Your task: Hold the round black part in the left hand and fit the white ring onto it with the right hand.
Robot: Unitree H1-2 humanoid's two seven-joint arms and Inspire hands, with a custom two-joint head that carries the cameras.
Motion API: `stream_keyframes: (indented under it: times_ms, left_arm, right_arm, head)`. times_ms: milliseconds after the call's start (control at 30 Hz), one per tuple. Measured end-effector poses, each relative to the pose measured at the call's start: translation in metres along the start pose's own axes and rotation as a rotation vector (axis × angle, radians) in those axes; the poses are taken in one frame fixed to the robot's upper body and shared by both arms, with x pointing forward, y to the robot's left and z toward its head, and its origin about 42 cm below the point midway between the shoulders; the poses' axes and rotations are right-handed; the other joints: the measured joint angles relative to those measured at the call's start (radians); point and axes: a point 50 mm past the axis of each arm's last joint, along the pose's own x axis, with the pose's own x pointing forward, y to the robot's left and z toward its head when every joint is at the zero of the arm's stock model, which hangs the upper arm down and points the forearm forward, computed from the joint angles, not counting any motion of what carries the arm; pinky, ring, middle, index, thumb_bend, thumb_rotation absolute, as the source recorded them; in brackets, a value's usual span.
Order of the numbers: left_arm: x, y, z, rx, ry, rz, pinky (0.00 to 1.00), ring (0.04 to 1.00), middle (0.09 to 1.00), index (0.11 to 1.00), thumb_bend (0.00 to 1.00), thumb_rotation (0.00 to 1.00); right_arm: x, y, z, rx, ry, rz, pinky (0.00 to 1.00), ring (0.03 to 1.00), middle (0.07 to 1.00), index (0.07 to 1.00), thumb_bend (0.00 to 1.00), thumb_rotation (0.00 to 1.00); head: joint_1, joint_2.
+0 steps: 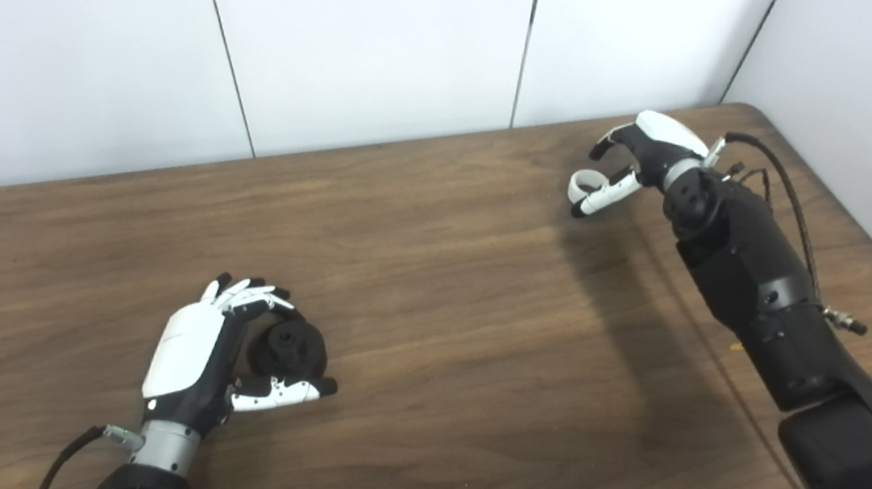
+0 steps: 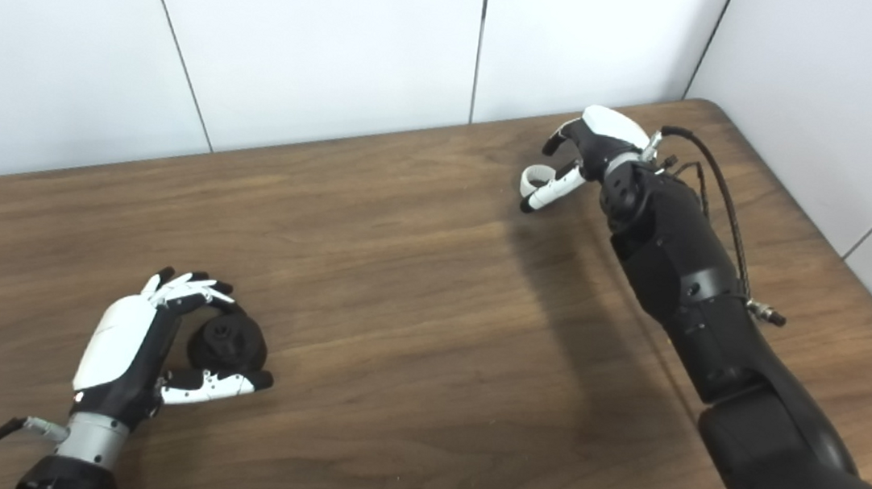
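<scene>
The round black part (image 1: 289,347) rests on the wooden table (image 1: 463,296) near its front left. My left hand (image 1: 192,348) is curled around the part, fingers over its far edge and thumb along its near side. Far off at the back right, my right hand (image 1: 644,149) hangs above the table, pinching the small white ring (image 1: 583,184) between thumb and fingers. The same ring (image 2: 535,176) shows in the right eye view, partly hidden by the thumb. The two hands are wide apart.
White wall panels (image 1: 377,36) rise just behind the table's far edge and along its right side. The table's rounded back right corner (image 1: 750,111) lies close to the right hand. A cable (image 1: 790,193) loops off the right forearm.
</scene>
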Motion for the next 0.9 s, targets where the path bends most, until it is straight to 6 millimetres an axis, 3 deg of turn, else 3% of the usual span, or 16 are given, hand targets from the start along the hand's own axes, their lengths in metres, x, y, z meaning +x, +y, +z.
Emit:
stream_keyframes:
  times_ms: [900]
  left_arm:
    - [-0.0008, 0.0012, -0.0004, 0.000, 0.002, -0.008, 1.00, 0.892, 0.781, 0.485, 0.52, 0.05]
  right_arm:
    - [0.0017, 0.0025, -0.0033, -0.024, 0.020, 0.008, 0.96, 0.982, 0.921, 0.699, 0.80, 0.30]
  head:
    - [0.000, 0.003]
